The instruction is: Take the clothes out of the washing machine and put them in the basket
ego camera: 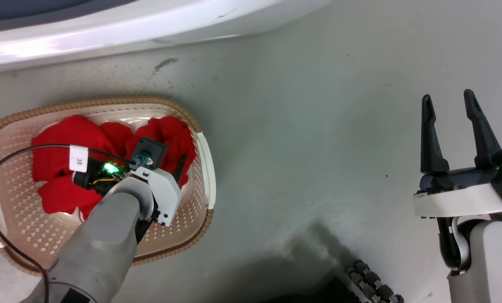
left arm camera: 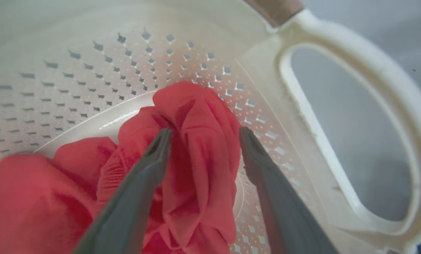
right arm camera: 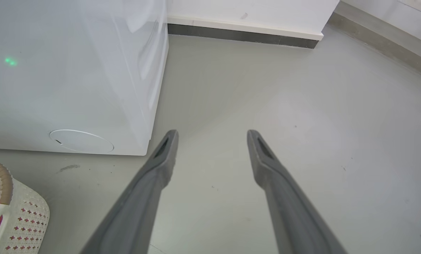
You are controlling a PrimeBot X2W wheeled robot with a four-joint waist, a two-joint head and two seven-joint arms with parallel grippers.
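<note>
The left gripper (left arm camera: 203, 133) reaches down inside the basket (left arm camera: 90, 67), fingers spread apart, with a fold of the clothes (left arm camera: 196, 176) lying loose between them and not pinched; more red fabric is heaped just behind and beside it; well off to the side, the right gripper (right arm camera: 212, 134) hangs parted and empty over the floor (right arm camera: 302, 106); this load looks delivered; the washing machine (right arm camera: 72, 70) drum is hidden, so what remains inside cannot be told.

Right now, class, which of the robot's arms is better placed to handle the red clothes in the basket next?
Left. The left gripper is down inside the basket, its open fingers either side of a fold of the red clothes. The right gripper hangs open over the floor.
</note>
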